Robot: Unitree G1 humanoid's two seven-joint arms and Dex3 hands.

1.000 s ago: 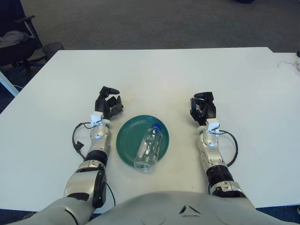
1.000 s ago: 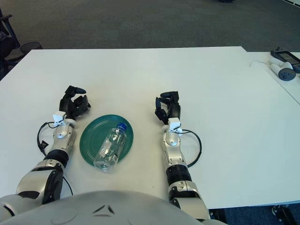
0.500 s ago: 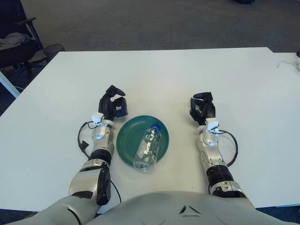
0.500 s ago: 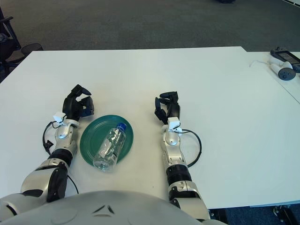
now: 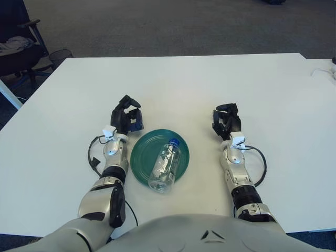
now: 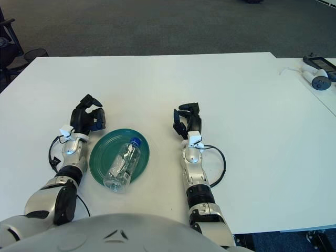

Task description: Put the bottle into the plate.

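A clear plastic bottle (image 5: 165, 166) with a blue cap lies on its side across the green plate (image 5: 143, 156), its base reaching over the plate's near rim. My left hand (image 5: 126, 115) shows just left of and beyond the plate, fingers loosely curled and holding nothing. My right hand (image 5: 226, 120) shows to the right of the plate, a short gap away, fingers relaxed and empty. Neither hand touches the bottle.
The white table (image 5: 178, 84) stretches far beyond the plate. An office chair (image 5: 16, 47) and a bin stand off the table's back left corner. Small devices (image 6: 317, 79) lie on a second table at the far right.
My left hand has shifted a little to the right, closer to the plate. The plate and bottle stayed in place. The right hand has stayed still.
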